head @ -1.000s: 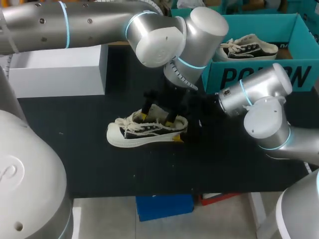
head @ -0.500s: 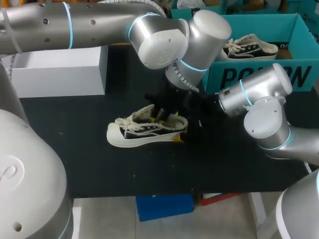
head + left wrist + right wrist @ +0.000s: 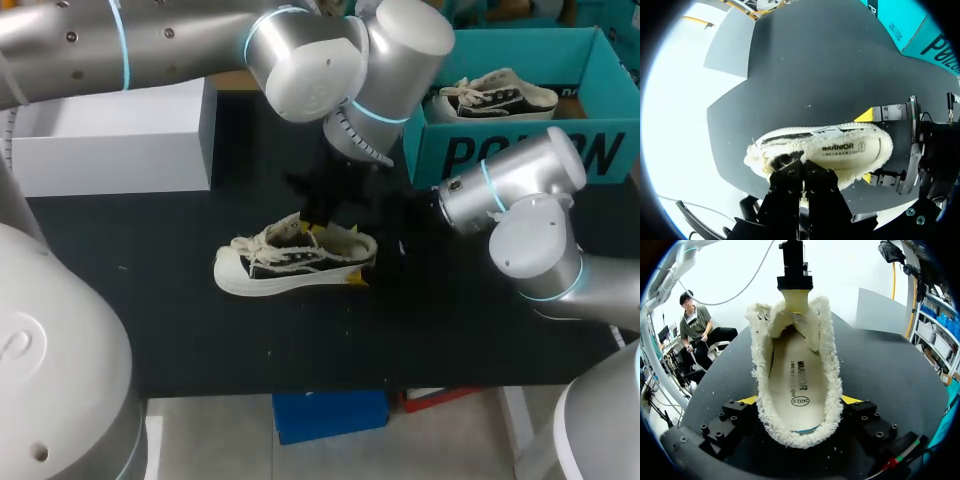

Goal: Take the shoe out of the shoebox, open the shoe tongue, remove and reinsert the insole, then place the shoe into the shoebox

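The shoe [image 3: 295, 262] is standing upright on its sole on the black counter [image 3: 150, 300], out of the shoebox [image 3: 520, 150], with its toe pointing toward the left arm's side and its heel toward the right arm. The right gripper [image 3: 372, 258] is lying low at the heel; its fingers [image 3: 747, 401] are standing apart on either side of the heel, each yellow tip low down near the sole. The left gripper [image 3: 318, 228] is hanging over the lacing, its fingers [image 3: 790, 172] drawn almost together and pinching the tongue [image 3: 807, 330], which is standing up off the insole [image 3: 792, 385]. The yellow tips of these fingers are lying hidden in the throat in the left wrist view, and in the right wrist view they are showing as one pale block at the tongue's upper end. The insole is lying flat inside the shoe, its printed face showing from heel to mid-foot. The shoebox is sitting at the counter's far right with a second shoe [image 3: 495, 95] lying in it. A white box [image 3: 110, 135] is resting at the far left, well apart from the shoe.
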